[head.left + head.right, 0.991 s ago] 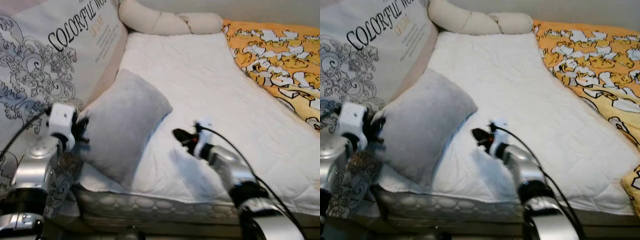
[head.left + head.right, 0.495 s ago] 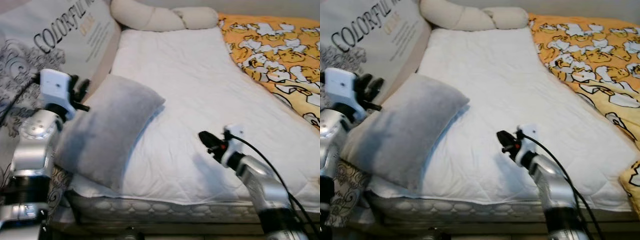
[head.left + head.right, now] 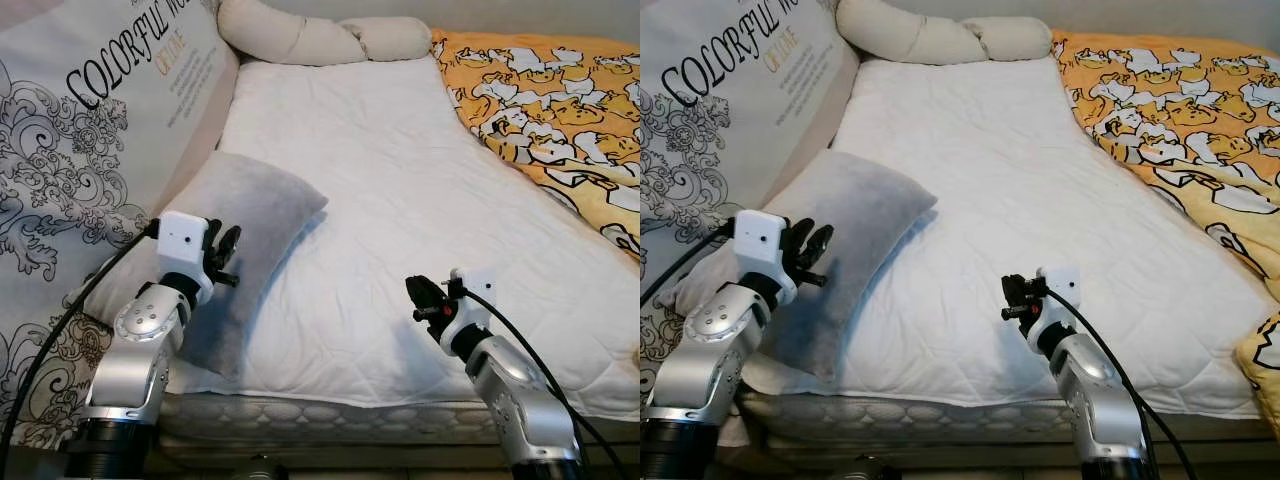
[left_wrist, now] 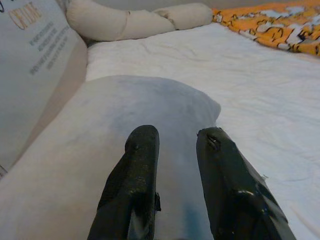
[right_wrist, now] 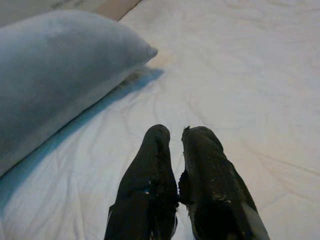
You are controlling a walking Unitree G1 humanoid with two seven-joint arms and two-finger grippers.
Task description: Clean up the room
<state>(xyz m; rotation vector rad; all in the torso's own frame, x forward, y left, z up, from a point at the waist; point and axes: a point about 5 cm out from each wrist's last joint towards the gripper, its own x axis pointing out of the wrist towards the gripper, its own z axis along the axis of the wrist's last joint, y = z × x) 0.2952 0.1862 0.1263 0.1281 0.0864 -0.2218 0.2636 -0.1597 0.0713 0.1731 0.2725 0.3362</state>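
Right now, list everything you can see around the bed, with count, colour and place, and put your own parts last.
Grey pillow: one, grey, left edge of the mattress, against the printed cushion.
Printed cushion: one, white with black ornament and lettering, along the bed's left side.
Long cushion: one, cream, knotted, at the far end.
Mattress cover: one, white, quilted.
Blanket: one, orange with a white pattern, right side.
Left gripper: over the grey pillow, fingers slightly apart.
Right gripper: above the cover, fingers together.
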